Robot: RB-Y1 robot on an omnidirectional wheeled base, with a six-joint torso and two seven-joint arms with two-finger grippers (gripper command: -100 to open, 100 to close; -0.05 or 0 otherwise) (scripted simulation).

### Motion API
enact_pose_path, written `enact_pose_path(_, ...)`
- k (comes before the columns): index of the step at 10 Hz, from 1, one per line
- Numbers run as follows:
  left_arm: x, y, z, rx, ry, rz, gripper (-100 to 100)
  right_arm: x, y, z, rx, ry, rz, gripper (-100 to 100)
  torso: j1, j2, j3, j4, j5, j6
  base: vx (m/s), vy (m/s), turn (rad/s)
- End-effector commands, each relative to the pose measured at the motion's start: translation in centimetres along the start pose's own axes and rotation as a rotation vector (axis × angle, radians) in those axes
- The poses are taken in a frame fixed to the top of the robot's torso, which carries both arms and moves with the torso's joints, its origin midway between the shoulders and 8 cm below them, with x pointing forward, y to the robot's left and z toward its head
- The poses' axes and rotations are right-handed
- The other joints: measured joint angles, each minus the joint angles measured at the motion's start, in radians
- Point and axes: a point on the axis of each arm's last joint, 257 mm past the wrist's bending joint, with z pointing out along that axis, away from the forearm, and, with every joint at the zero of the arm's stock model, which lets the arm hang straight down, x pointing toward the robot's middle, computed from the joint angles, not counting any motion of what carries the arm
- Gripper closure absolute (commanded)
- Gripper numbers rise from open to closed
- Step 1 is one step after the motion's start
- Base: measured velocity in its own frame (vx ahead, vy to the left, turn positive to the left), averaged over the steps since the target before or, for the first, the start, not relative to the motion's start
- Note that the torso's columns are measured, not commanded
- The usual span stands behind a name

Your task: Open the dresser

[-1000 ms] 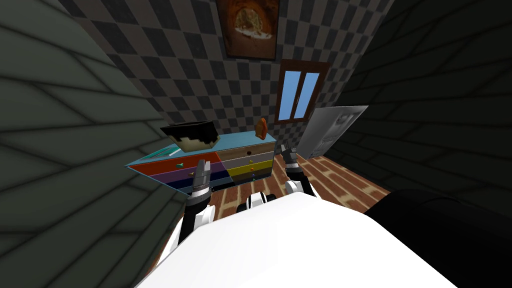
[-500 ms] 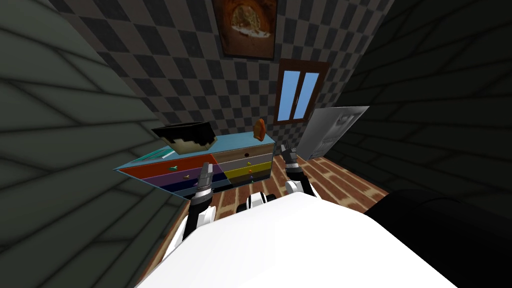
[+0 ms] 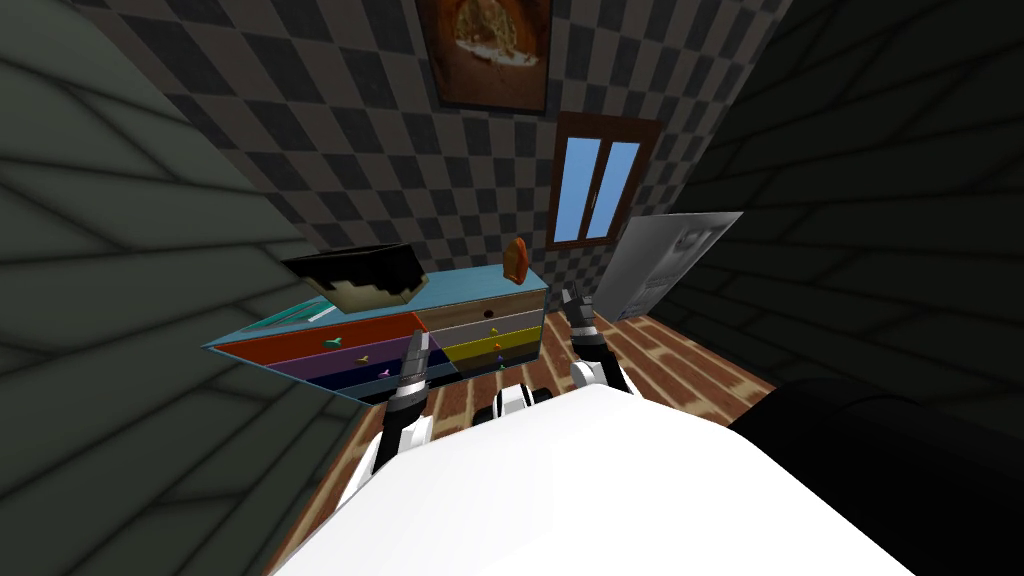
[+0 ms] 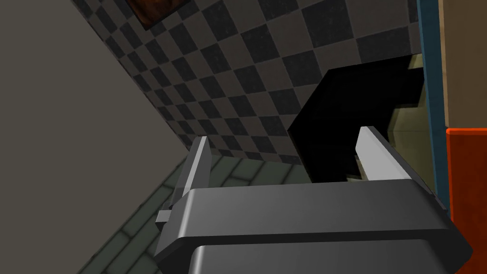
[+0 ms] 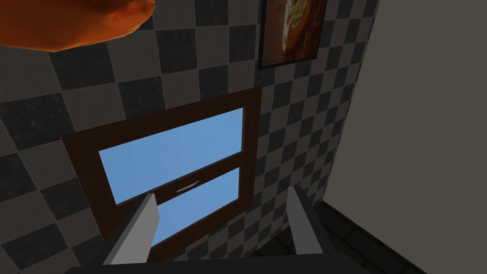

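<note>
- The robot has rolled nearer to the dresser [image 3: 470,318], which stands against the checkered wall with every drawer shut.
- The left gripper [image 3: 416,348] has sunk lower across the dresser's front. Its fingers are apart and hold nothing, and its wrist looks up past the orange drawer [image 4: 468,181].
- The right gripper [image 3: 572,298] hangs just beside the dresser's right end, also spread and empty.
- The approach looks nearly done. No knob [image 3: 334,342] sits between the fingers yet, so lining up on one likely comes next.

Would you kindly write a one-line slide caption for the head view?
Left gripper, open, poised before the multicoloured dresser; right gripper, open, raised beside its right end.
</note>
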Motion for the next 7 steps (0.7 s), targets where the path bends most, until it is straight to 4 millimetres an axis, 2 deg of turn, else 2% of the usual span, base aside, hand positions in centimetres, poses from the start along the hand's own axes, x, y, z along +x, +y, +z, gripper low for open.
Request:
enact_pose_path(1, 0.3, 1.4, -0.5, -0.018, 0.007, -0.001, -100, 0.0, 0.0, 0.0, 0.000, 0.000, 0.000, 0, 0.001, -0.001, 0.000, 0.000, 0.000, 0.000, 0.039, -0.037, -0.003)
enact_pose_path(7, 1.6, 5.5, -2.6, -0.082, 0.017, -0.016, -100, 0.0, 0.0, 0.0, 0.000, 0.000, 0.000, 0, 0.001, -0.001, -0.001, 0.000, 0.000, 0.000, 0.064, -0.075, -0.001)
